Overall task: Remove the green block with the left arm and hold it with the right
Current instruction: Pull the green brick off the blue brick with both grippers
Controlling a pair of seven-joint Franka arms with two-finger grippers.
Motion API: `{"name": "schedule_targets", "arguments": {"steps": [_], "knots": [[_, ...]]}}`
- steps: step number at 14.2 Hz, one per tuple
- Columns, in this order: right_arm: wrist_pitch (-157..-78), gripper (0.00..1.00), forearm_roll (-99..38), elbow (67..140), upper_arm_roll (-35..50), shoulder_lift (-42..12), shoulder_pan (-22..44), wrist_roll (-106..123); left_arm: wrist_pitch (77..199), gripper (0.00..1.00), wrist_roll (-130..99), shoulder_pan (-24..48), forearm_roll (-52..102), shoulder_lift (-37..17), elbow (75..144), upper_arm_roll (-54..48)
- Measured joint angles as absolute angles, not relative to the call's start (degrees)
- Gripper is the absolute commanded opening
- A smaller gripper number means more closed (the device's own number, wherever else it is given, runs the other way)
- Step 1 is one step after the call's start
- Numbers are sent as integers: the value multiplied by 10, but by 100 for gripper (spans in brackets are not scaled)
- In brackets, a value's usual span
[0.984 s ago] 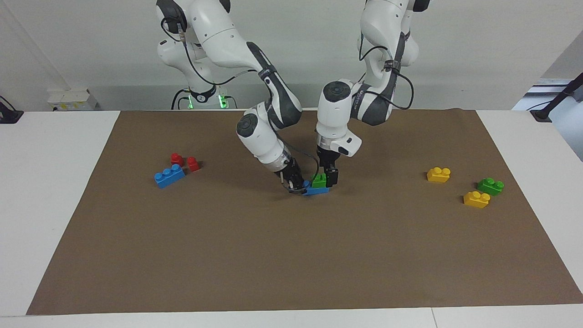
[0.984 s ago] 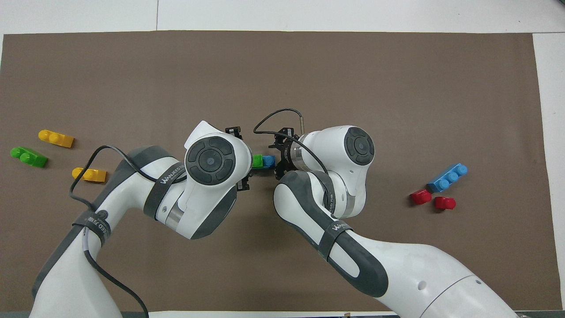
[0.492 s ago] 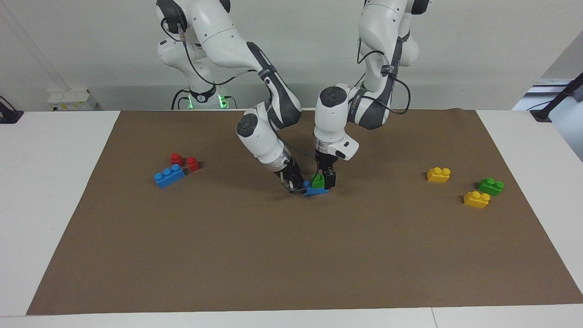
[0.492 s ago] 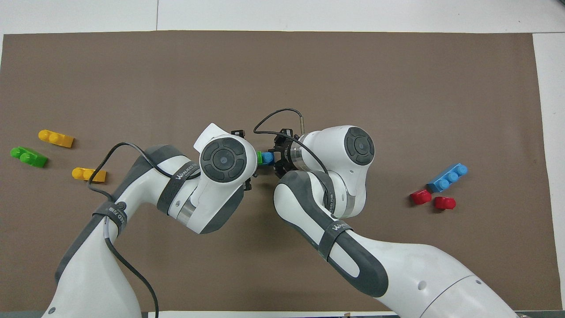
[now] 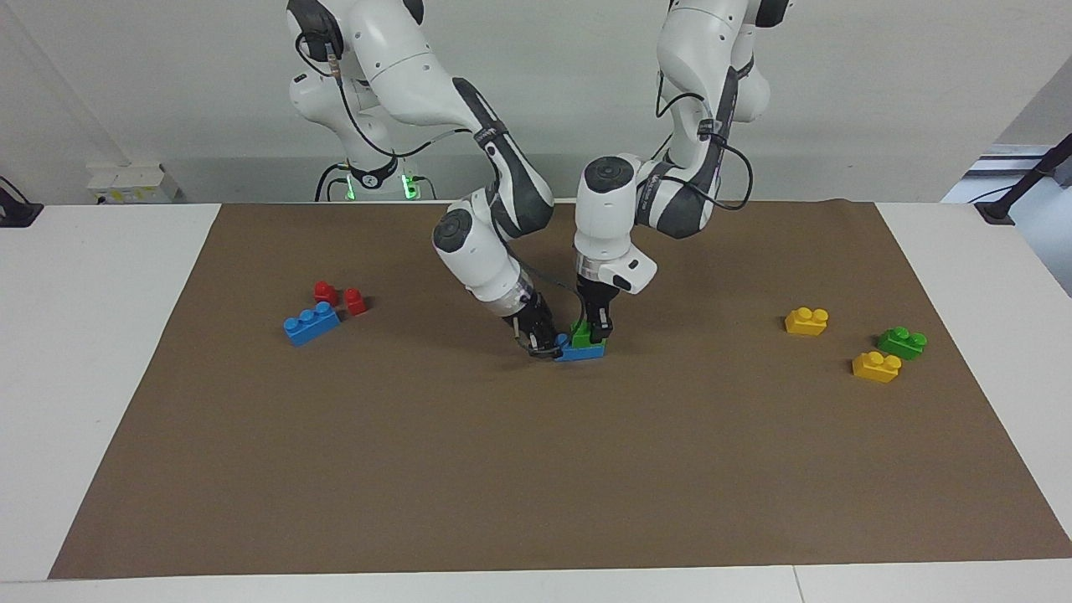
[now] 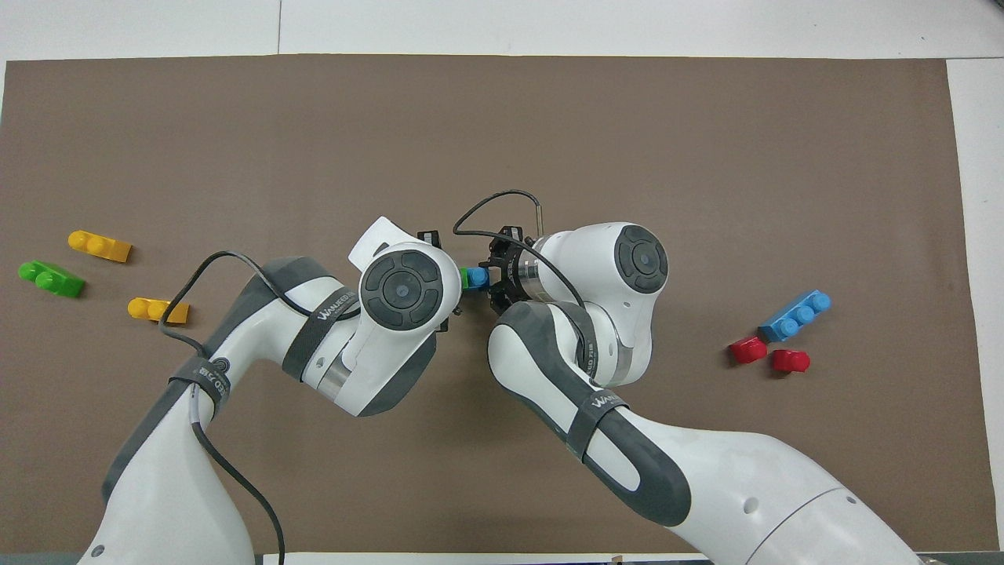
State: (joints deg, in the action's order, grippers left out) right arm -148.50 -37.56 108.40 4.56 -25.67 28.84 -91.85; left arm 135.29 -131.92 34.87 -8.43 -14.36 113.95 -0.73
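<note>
While both arms meet at the middle of the brown mat, the scene is listed as it runs across the facing view:
Blue brick (image 5: pixel 311 323): three studs, lying on the mat toward the right arm's end of the table (image 5: pixel 100 335).
Red pieces (image 5: pixel 339 297): two small ones, set just beside that blue brick, nearer to the robots.
Right tool (image 5: pixel 544 343): tilted down to the mat, clenched on the end of the blue base brick (image 5: pixel 584 353).
Green block (image 5: pixel 584 334): seated on the blue base brick at the mat's middle; studs are pointed up, and its long axis is laid along the base brick, running from one arm's end of the table toward the other.
Left tool (image 5: pixel 596 329): pointed straight down, clamped on the green block.
Yellow bricks (image 5: pixel 806 321): two, well apart from the arms, toward the left arm's end.
Second green brick (image 5: pixel 902 342): placed beside the yellow ones.
Writing: white lettering is seen on the black forearm bands (image 6: pixel 325 308) in the overhead view; only part of it can be read.
</note>
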Motion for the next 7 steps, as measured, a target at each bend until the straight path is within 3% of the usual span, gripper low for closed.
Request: {"name": "schedule_targets", "arguments": {"steps": [4, 7], "knots": [[-1488, 0, -376, 1083, 44, -257, 288, -918, 1340, 0, -1316, 349, -85, -138, 1129, -7], [-1488, 0, -376, 1084, 43, -257, 286, -918, 1274, 0, -1288, 336, -85, -96, 1110, -3]]}}
